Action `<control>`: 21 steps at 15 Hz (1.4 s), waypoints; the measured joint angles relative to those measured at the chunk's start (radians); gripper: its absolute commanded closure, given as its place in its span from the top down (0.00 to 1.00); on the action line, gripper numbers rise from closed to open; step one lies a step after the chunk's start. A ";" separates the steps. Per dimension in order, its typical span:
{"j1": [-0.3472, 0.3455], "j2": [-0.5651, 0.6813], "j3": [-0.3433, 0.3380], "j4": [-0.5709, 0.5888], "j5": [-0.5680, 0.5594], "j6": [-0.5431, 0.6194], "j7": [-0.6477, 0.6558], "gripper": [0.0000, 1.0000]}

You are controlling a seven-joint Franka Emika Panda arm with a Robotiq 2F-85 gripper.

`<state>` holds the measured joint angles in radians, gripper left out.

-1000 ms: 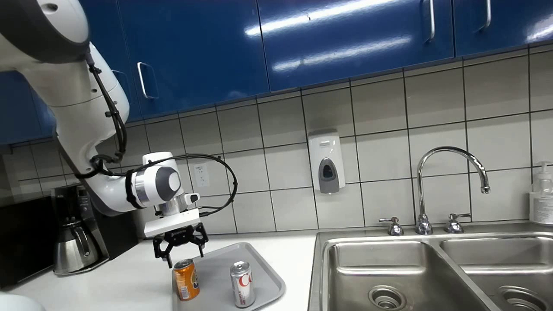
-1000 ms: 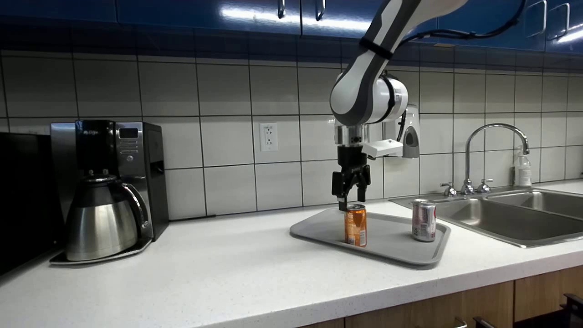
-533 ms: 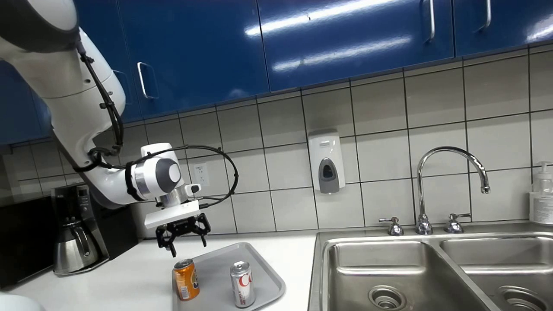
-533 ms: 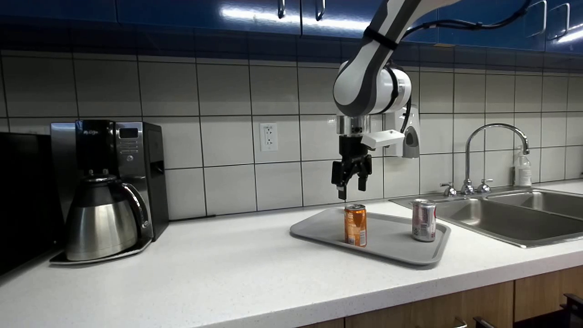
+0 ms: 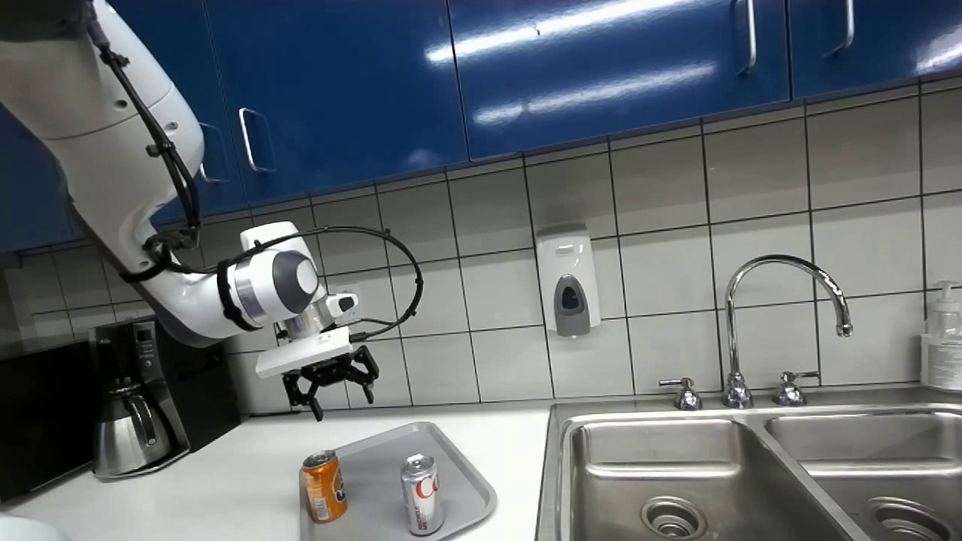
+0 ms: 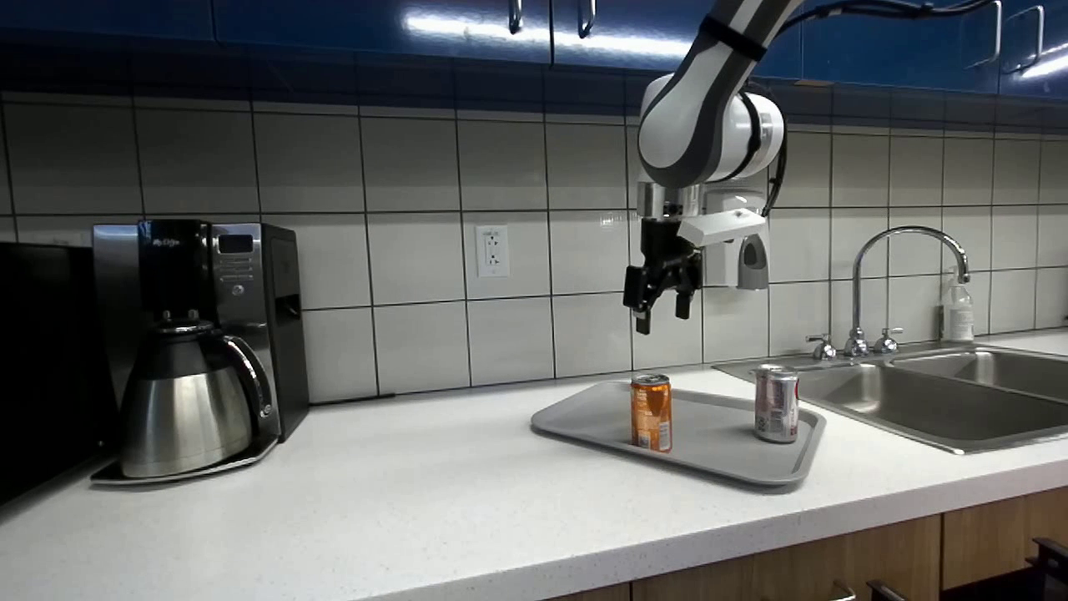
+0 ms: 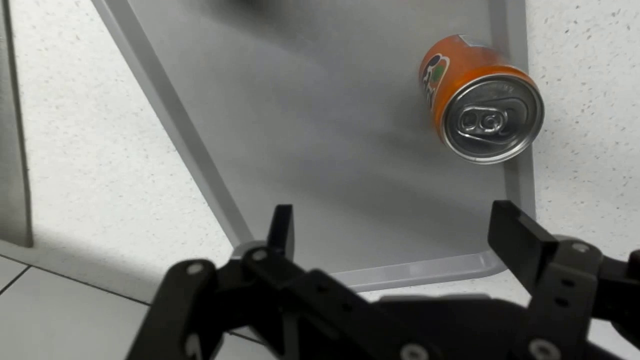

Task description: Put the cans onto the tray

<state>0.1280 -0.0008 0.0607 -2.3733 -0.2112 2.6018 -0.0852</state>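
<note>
The tray (image 6: 717,417) lies flat on the white surface (image 6: 375,501). The orange can (image 6: 651,413) stands upright on the tray, close to its rim; whether it touches that rim I cannot tell. The silver-grey can (image 5: 422,500), red lettering showing, also stands upright on the tray, toward the side nearer the sink (image 5: 639,451). The two cans are well apart.

The gripper (image 6: 663,315) hangs above the tray, a little tilted, higher than both cans and apart from them. Its fingers (image 7: 520,245) are spread wide, with a gap between them; in the wrist view they frame the end of the tray nearer the tiled wall (image 6: 413,255), and the orange can shows beyond their tips.

In an exterior view the coffee maker (image 6: 284,359) is well to the left of the tray, a steel coffee pot (image 6: 188,417) in it, and a wall outlet (image 6: 492,250) is above and to the left of the tray. The sink is to the right of the tray in both exterior views, and the curved faucet (image 5: 733,330) rises at its back edge. In an exterior view a white wall dispenser (image 5: 569,278) is above and to the right of the tray, with a pump bottle (image 5: 945,353) farther to the right.
</note>
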 measured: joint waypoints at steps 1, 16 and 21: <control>-0.005 -0.017 -0.002 -0.011 -0.011 0.003 0.014 1.00; -0.039 -0.257 -0.001 -0.170 -0.069 0.008 0.096 1.00; -0.058 -0.338 0.019 -0.219 -0.072 0.007 0.111 1.00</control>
<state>0.0704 -0.3389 0.0797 -2.5919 -0.2837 2.6090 0.0263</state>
